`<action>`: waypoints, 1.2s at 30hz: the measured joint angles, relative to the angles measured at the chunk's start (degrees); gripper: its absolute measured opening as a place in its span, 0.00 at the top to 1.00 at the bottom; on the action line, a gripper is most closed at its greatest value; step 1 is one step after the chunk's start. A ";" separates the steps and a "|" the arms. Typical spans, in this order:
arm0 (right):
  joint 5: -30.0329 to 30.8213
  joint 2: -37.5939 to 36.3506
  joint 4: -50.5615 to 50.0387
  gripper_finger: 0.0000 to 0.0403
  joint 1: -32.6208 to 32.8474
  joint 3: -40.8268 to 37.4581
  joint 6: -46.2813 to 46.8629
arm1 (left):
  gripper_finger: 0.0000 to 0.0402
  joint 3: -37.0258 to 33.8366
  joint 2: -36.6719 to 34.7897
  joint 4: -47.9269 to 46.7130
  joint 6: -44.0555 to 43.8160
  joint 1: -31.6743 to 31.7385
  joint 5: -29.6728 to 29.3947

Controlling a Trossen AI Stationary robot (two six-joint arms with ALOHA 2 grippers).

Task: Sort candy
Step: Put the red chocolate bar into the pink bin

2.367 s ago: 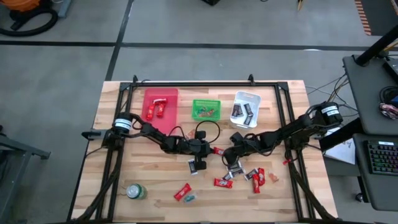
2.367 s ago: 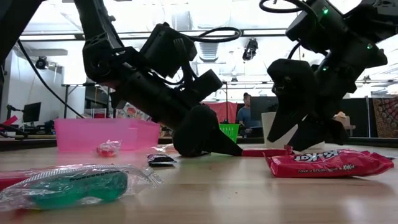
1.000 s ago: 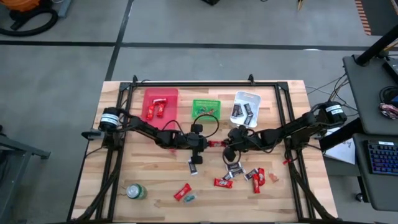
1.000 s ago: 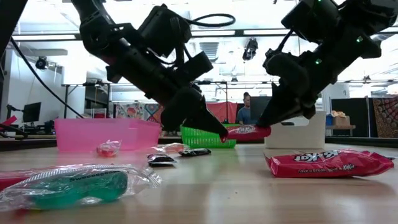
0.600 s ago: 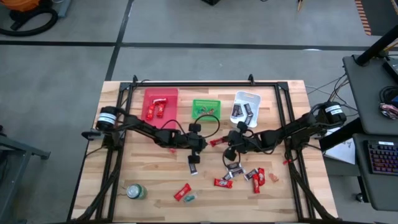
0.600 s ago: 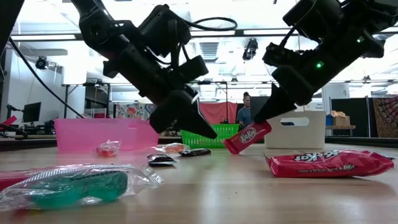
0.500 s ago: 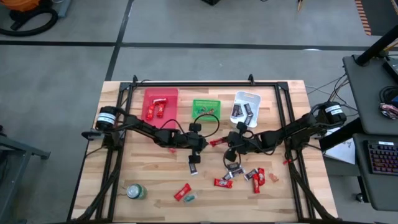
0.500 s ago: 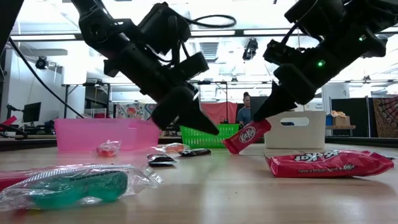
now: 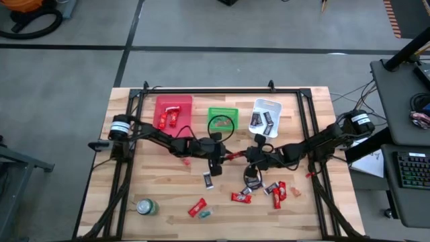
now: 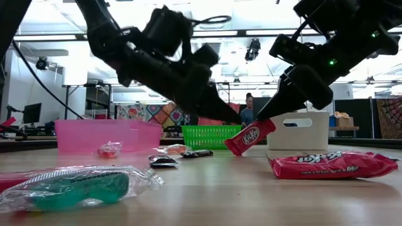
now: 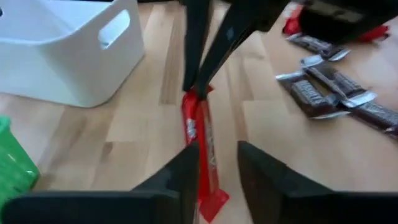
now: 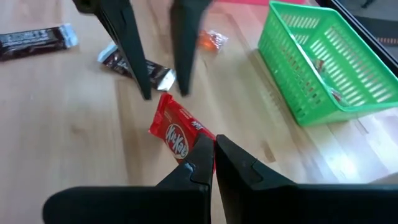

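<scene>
A red KitKat bar (image 10: 250, 137) hangs over the middle of the table. My right gripper (image 12: 214, 146) is shut on one end of it. My left gripper (image 11: 217, 155) is open, and its two fingers stand on either side of the bar's free end (image 11: 210, 198). Seen from above, the bar (image 9: 234, 155) lies between the two grippers. More candy lies loose on the wood: dark bars (image 11: 329, 93), red bars (image 9: 277, 192) and a teal sweet (image 10: 75, 188). My right gripper pinches the red bar's end (image 12: 200, 138) between its two fingers, slanting down from the table's right side, along the bar. The bar hangs tilted, its free end (image 10: 232, 148) lowest, clear of the table. Whether a finger of my left gripper touches the bar, I cannot tell.
At the far side stand a pink tray (image 9: 173, 113) with red candy, a green basket (image 9: 223, 118) and a white bin (image 9: 265, 115) with dark bars. A green can (image 9: 146, 206) lies near the front left. A big red KitKat (image 10: 333, 164) lies by the low camera.
A second ago the red bar hung level between both grippers. My left gripper has let go of it. The bar now hangs from my right gripper alone, which has rolled, and the bar's free end has tipped down.
</scene>
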 joint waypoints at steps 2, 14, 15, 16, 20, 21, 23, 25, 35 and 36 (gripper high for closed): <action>-0.02 0.00 -0.02 0.98 0.02 0.00 -0.28 | 0.70 0.00 1.31 2.64 -0.68 0.03 -0.10; -0.02 0.00 0.03 0.98 0.45 -0.04 -2.23 | 0.54 0.02 4.54 6.47 -2.25 0.07 -2.99; -0.02 0.00 0.08 0.98 0.45 -0.04 -2.47 | 0.56 0.02 4.54 6.49 -2.25 0.08 -2.97; -0.02 0.00 0.21 0.98 0.45 -0.04 -2.59 | 0.58 0.02 4.54 6.61 -2.25 0.08 -2.97; -0.02 0.00 1.48 0.98 0.45 -0.07 -3.82 | 0.69 0.02 4.91 6.95 -2.47 0.09 -2.95; -0.03 0.02 1.56 0.98 0.45 -0.07 -4.00 | 0.71 0.02 5.17 7.07 -2.54 0.09 -2.95; -0.02 0.00 1.51 0.98 0.45 -0.07 -4.02 | 0.77 0.03 5.91 7.75 -2.84 0.07 -2.93; -0.02 0.00 1.52 0.98 0.45 -0.07 -4.03 | 0.81 0.41 7.03 8.33 -3.50 0.08 -2.90; -3.29 -0.07 1.25 0.97 0.45 -0.06 -1.18 | 0.97 3.65 9.82 6.71 -3.75 -0.21 -2.89; -3.58 -0.09 1.22 0.96 0.45 -0.04 -0.72 | 0.97 3.64 9.50 6.14 -3.69 -0.21 -2.87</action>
